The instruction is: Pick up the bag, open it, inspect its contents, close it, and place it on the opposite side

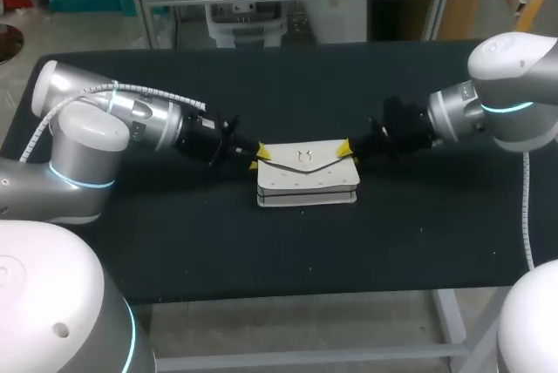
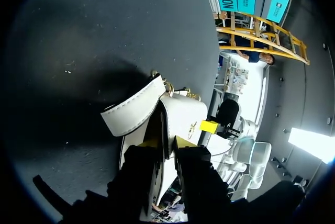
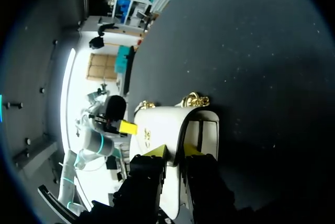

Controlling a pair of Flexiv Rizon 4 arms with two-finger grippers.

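A white flap bag (image 1: 307, 174) with a gold clasp sits in the middle of the black table. My left gripper (image 1: 260, 157) is at its left upper corner and my right gripper (image 1: 346, 150) is at its right upper corner. In the left wrist view the left gripper (image 2: 166, 143) is shut on the bag's (image 2: 183, 114) side edge, and the right arm's yellow tip (image 2: 209, 126) shows beyond. In the right wrist view the right gripper (image 3: 174, 150) pinches the other end of the bag (image 3: 157, 122). A gold chain (image 3: 194, 99) lies at the bag's far side.
The black table top (image 1: 261, 242) stretches to both sides of the bag and toward its front edge. My two arms lie low over it from left and right.
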